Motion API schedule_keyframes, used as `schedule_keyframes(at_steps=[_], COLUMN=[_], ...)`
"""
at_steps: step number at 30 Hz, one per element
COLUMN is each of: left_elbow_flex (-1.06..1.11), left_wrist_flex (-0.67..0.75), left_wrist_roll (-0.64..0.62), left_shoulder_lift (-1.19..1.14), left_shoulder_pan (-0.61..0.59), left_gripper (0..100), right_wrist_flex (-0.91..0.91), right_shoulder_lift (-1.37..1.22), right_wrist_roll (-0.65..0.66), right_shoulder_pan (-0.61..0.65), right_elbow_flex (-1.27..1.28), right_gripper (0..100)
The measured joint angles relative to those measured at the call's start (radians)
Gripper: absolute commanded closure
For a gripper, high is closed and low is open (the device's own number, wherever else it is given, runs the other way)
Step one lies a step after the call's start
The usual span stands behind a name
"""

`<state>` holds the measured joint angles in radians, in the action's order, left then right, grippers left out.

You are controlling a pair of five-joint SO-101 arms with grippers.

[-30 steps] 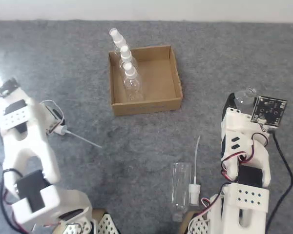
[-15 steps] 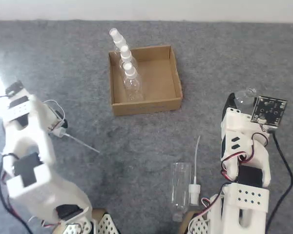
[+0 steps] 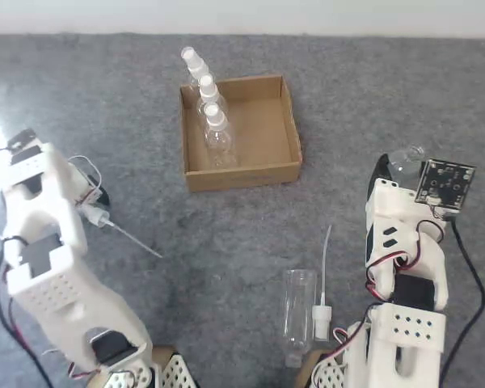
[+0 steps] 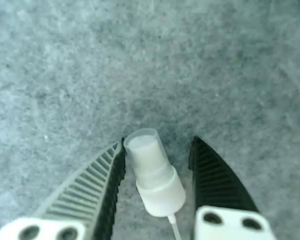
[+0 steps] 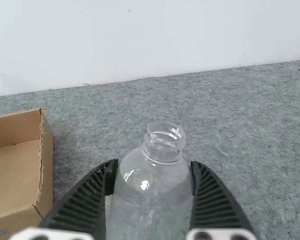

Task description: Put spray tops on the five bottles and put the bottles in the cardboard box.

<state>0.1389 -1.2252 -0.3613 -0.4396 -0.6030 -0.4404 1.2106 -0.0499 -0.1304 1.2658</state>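
Open around spray top (image 4: 153,176), left gripper (image 4: 157,150); right gripper (image 5: 153,169) clasps bottle (image 5: 155,192).

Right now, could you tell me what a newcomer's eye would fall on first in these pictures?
Three capped bottles lean in a row along the left side of the cardboard box. The right arm's jaws grip an uncapped bottle to the right of the box, while the left arm's open jaws surround a spray top far to its left.
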Motion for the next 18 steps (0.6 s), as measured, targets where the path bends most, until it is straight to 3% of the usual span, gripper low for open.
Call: schedule_keyframes(at_steps=[6, 18], left_elbow_flex=[-0.035, -0.037], left_wrist_flex=[-0.025, -0.029], left_wrist_roll=[0.0, 0.018], left_shoulder_lift=[-0.015, -0.015], left_shoulder_pan=[0.003, 0.003], left_gripper=[95, 99], right_wrist_flex=[0.0, 0.0], right_shoulder_lift=[0.0, 0.0], right_wrist_roll=[0.0, 0.0], right_shoulder_pan=[0.0, 0.0], right_elbow_flex=[0.0, 0.0], right_gripper=[92.9, 92.9])
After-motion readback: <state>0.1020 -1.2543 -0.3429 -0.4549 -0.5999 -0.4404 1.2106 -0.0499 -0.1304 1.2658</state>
